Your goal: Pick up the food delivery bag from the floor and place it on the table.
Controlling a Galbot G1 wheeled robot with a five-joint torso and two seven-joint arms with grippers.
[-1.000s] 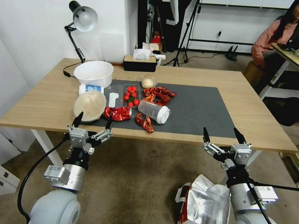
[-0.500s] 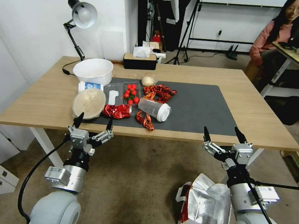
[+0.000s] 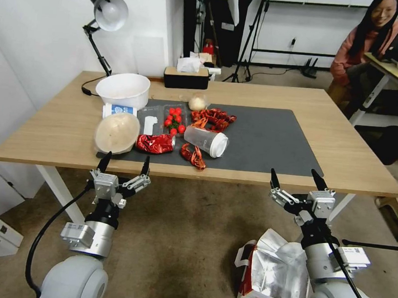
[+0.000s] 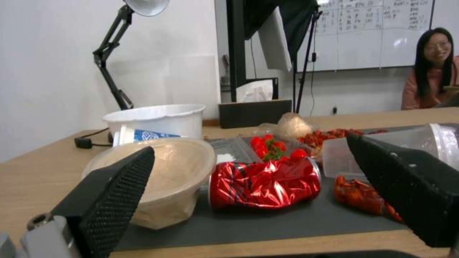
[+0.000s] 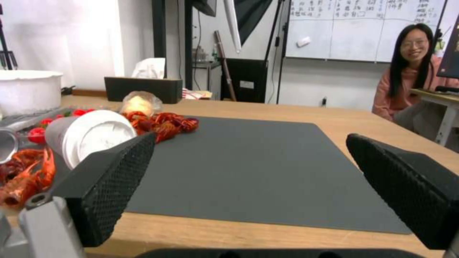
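Two spread-fingered, empty grippers, left gripper point(image 3: 124, 162), right gripper point(image 3: 295, 178); food delivery bag point(image 3: 274, 275) on the floor just left of right arm.

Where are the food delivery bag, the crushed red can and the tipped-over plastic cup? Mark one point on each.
food delivery bag point(image 3: 276, 269), head view, on its silver foil lining.
crushed red can point(image 4: 266, 184), left wrist view, on its dented side.
plastic cup point(image 3: 205, 141), head view, on its clear side wall.
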